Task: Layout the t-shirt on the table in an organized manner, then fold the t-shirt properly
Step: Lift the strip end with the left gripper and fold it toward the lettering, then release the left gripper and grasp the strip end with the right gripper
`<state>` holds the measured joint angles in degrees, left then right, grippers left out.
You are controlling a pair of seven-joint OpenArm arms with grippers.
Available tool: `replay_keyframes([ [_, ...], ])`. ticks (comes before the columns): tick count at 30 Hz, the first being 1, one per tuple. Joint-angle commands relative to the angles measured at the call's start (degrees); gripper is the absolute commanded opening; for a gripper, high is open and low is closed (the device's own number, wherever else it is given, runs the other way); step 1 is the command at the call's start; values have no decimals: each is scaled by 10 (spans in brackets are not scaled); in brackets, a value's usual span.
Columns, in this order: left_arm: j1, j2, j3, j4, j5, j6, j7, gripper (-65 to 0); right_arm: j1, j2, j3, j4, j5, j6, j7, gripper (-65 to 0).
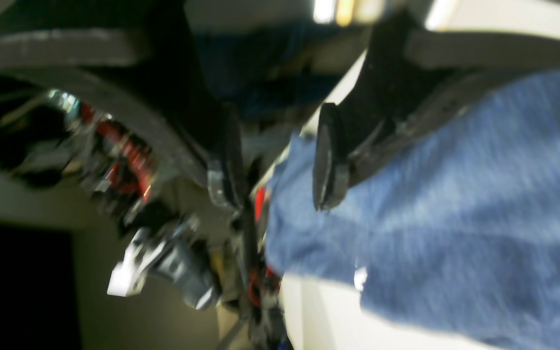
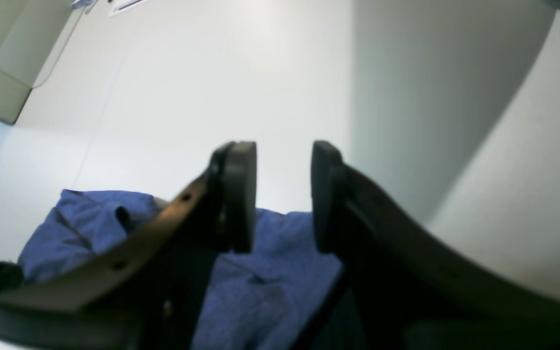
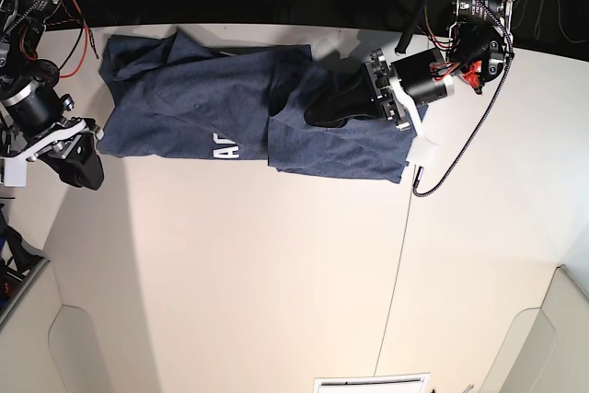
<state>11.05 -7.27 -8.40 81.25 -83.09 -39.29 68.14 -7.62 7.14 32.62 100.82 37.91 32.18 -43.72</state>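
The navy-blue t-shirt (image 3: 193,98) lies crumpled along the far edge of the off-white table (image 3: 258,273), with part of its white lettering (image 3: 224,147) showing near its front hem. My left gripper (image 3: 315,114) hovers high over the shirt's right half, which is folded over. In the left wrist view, blurred by motion, its fingers (image 1: 329,160) stand apart above the blue cloth (image 1: 455,218), with nothing pinched. My right gripper (image 3: 81,168) hangs just off the shirt's left edge. It (image 2: 284,194) is open and empty, with the shirt (image 2: 270,282) below it.
A thin dark seam (image 3: 396,255) runs down the table right of centre. A black cable (image 3: 460,154) loops from the left arm over the table's right part. A white panel (image 3: 373,382) lies at the near edge. Wiring and dark space sit behind the far edge.
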Motion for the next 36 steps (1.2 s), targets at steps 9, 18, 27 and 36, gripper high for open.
replay_keyframes([
  [9,-7,-5,-51,107,-19,-7,-5,-378,14,47,39,11,-15,-2,-3,-355],
  [18,-7,-17,-108,131,-19,-7,-15,-378,14,124,85,-24,-6,-4,-41,-263],
  [27,-7,-30,-108,131,27,-7,-49,-378,14,130,85,-235,208,12,-127,-234],
  [36,-7,-42,-108,131,63,-7,-71,-378,9,130,15,-264,260,15,-159,-205],
])
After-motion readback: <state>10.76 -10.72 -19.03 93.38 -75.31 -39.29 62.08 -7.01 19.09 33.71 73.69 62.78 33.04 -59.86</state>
